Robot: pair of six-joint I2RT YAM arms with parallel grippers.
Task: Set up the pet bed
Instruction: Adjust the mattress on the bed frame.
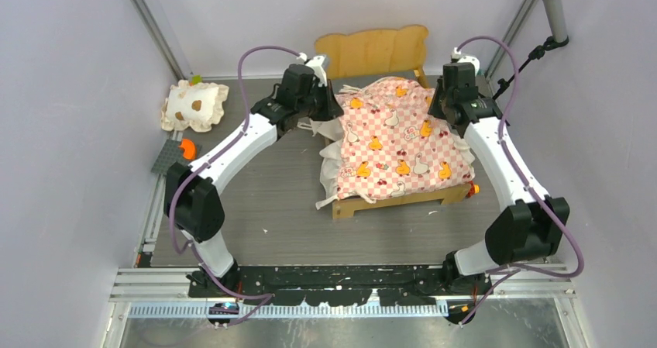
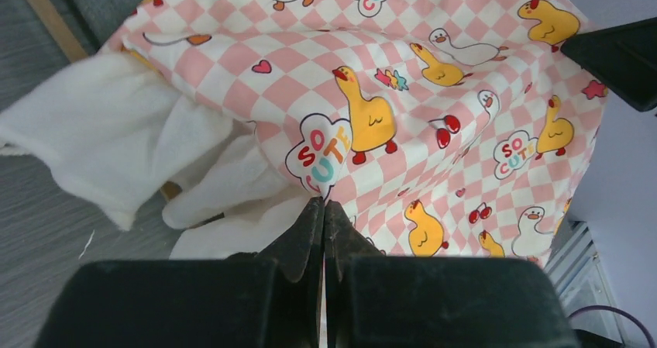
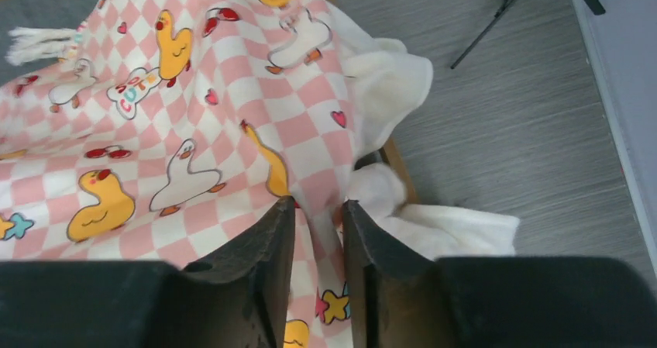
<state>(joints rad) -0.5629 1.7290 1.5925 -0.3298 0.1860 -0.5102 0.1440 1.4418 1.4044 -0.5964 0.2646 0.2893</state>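
Note:
The pet bed stands at the table's back middle, its light-wood headboard (image 1: 372,51) with a wavy top behind a pink checkered mattress (image 1: 395,142) printed with orange ducks. The mattress lies rumpled, and its cream ruffle (image 1: 331,170) spills over the left side. My left gripper (image 1: 329,106) is at the mattress's back left corner. In the left wrist view it (image 2: 324,202) is shut, pinching a fold of the mattress (image 2: 403,92). My right gripper (image 1: 435,104) is at the back right corner. Its jaws (image 3: 319,205) stand apart, with a loose fold of mattress (image 3: 232,108) between them.
A small cream ruffled pillow (image 1: 194,105) with brown spots lies at the back left. Near it an orange piece (image 1: 187,148) sits on a grey plate (image 1: 165,158). A grey pole (image 1: 552,7) on a stand rises at the back right. Walls close in on both sides.

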